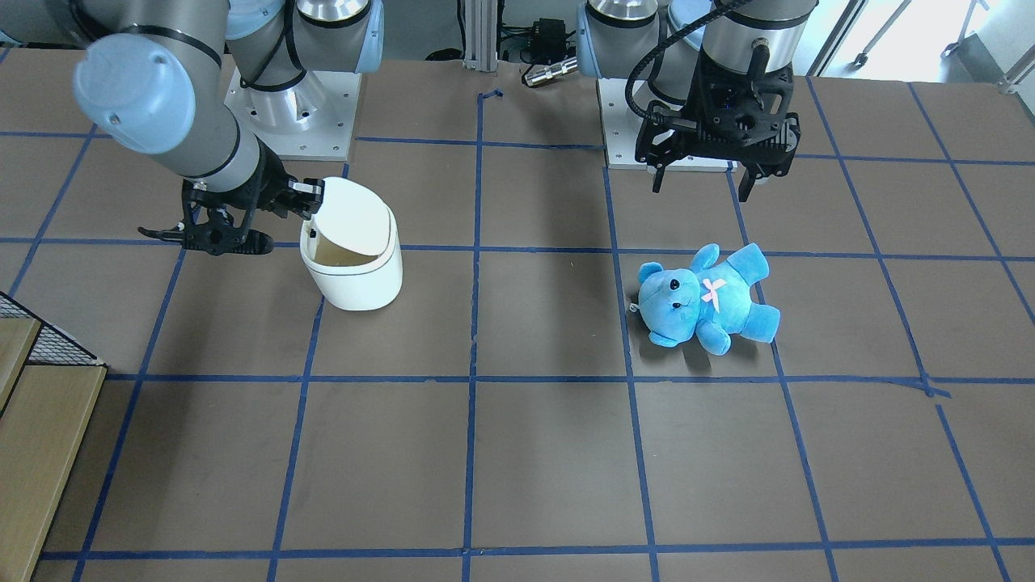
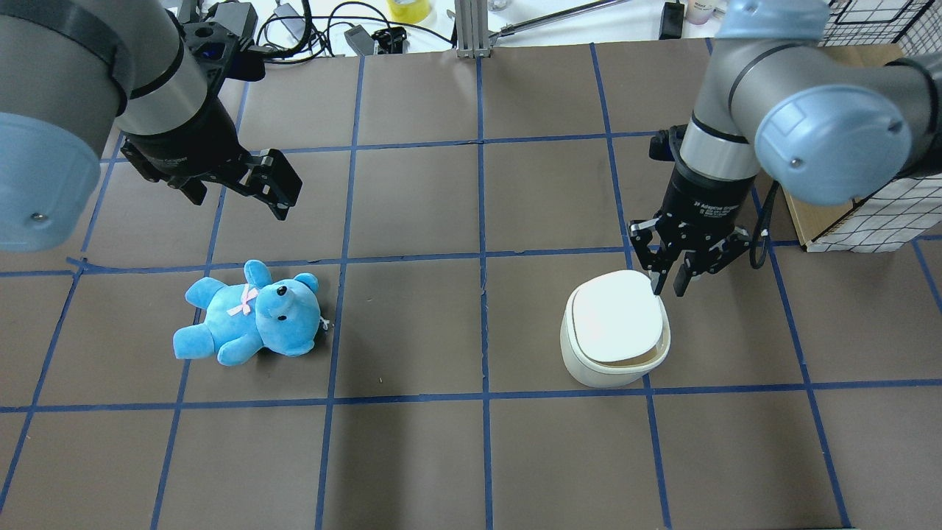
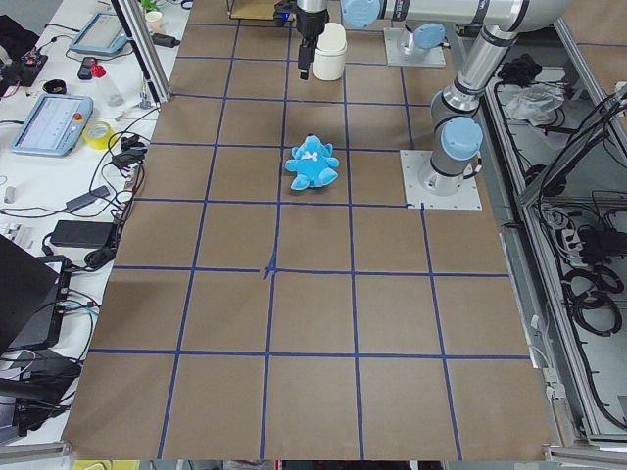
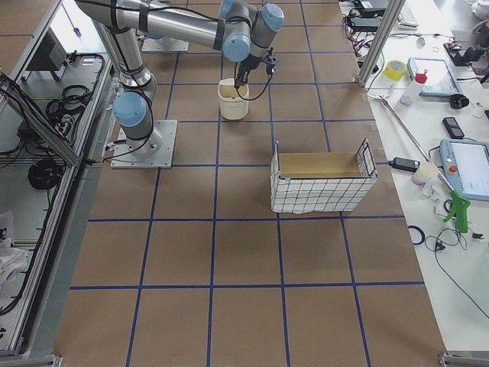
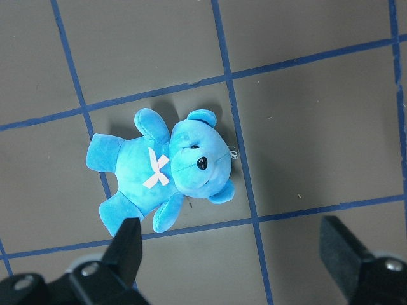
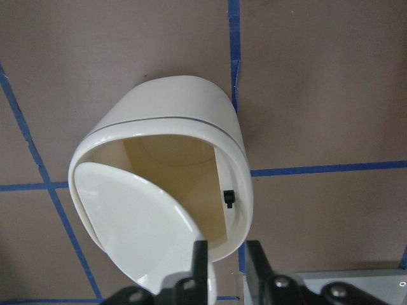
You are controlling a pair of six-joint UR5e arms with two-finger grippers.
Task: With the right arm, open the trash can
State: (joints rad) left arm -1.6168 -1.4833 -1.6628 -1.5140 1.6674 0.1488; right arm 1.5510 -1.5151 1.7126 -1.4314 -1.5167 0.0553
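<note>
Bin (image 2: pixel 589 364) toward worktop's (image 2: pixel 478 456) right edge, lid (image 2: pixel 614 313) tilted up. Right fingers (image 6: pixel 199 257) pinch lid's rim; wrist view shows beige interior. Left fingers (image 5: pixel 127 244) apart over bear (image 5: pixel 162 168).

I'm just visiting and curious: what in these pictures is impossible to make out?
- Right wrist view: the tilted lid covers part of the trash can's inside, so much of its bottom is hidden.
- Same view: the right gripper's fingers are cut by the bottom edge; whether they pinch the lid is unclear.
- Exterior left view: the trash can is too small for detail.
</note>
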